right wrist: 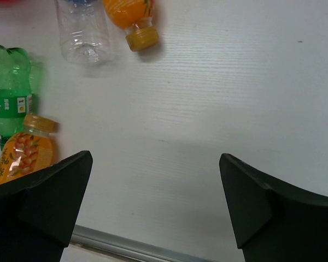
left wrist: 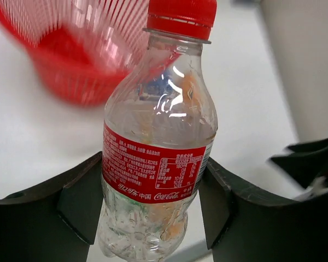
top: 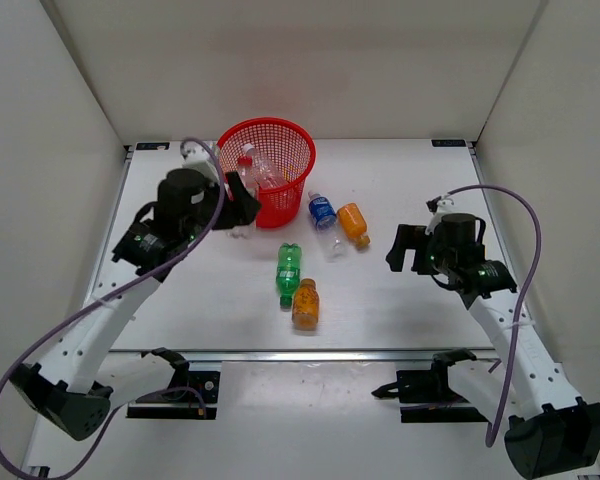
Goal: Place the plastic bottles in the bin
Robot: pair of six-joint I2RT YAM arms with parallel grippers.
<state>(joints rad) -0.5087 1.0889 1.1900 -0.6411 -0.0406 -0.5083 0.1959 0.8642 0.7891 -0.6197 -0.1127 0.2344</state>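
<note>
1. I see a white table (top: 410,320) boxed by pale walls (top: 70,100) at 9, 12 and 3 o'clock.
2. My left gripper (left wrist: 153,202) clamps the red-labelled bottle (left wrist: 156,164) just beside the bin (top: 285,205), which stands at 11 o'clock.
3. My right gripper (right wrist: 153,196) gapes over bare tabletop at 3 o'clock.
4. The green bottle (top: 288,272), blue-labelled bottle (top: 323,212) and orange bottles (top: 305,304) (top: 354,224) lie mid-table.

Desk (top: 420,310): white, flat, matte top, with a metal rail (top: 310,354) running the length of its near edge and a small black bracket at each far corner, left bracket (top: 152,146) and right bracket (top: 450,143). Enclosure: plain off-white panels on three sides, back panel (top: 300,60) along the far edge, left panel (top: 40,150) and right panel (top: 570,120) along the side edges, joined at the far corners. Ledge (top: 300,420): white strip just outside the near edge, beyond the rail.
</note>
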